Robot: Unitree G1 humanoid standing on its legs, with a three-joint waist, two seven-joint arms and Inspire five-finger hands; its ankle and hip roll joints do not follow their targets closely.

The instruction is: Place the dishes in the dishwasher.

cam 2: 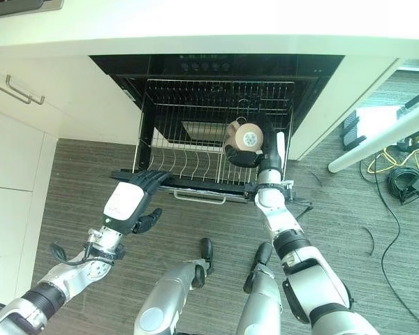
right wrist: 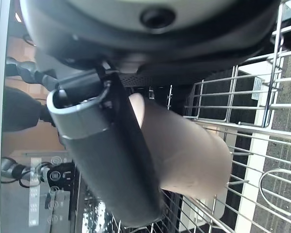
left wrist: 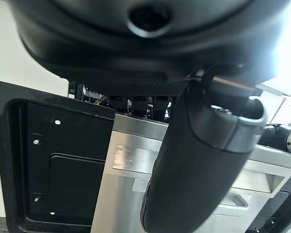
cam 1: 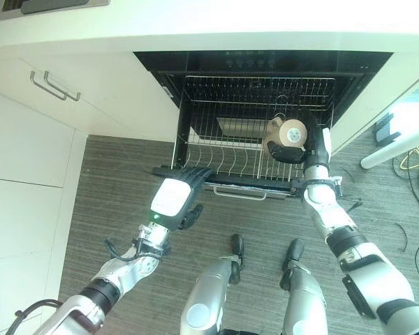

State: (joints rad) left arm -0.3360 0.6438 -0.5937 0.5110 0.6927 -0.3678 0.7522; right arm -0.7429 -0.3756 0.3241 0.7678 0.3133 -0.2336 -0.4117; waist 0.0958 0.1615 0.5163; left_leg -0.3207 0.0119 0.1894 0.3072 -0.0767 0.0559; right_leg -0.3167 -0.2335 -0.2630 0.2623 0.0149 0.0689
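Note:
A beige mug (cam 1: 288,132) (cam 2: 246,137) hangs over the right part of the pulled-out wire rack (cam 1: 230,150) of the open dishwasher (cam 1: 258,66). My right hand (cam 1: 309,143) (cam 2: 264,150) is shut on the mug, with the thumb (right wrist: 111,160) across the mug's side (right wrist: 184,150) above the rack's wires. My left hand (cam 1: 176,199) (cam 2: 129,199) hovers at the rack's front left corner, fingers straight and holding nothing. Its thumb (left wrist: 194,160) shows before the dishwasher's silver front panel.
The rack's metal handle (cam 1: 239,192) sticks out at the front. White cabinets (cam 1: 35,132) with a bar handle (cam 1: 54,86) stand to the left. A white pole (cam 1: 398,150) and loose cables (cam 2: 405,174) lie on the grey floor at the right.

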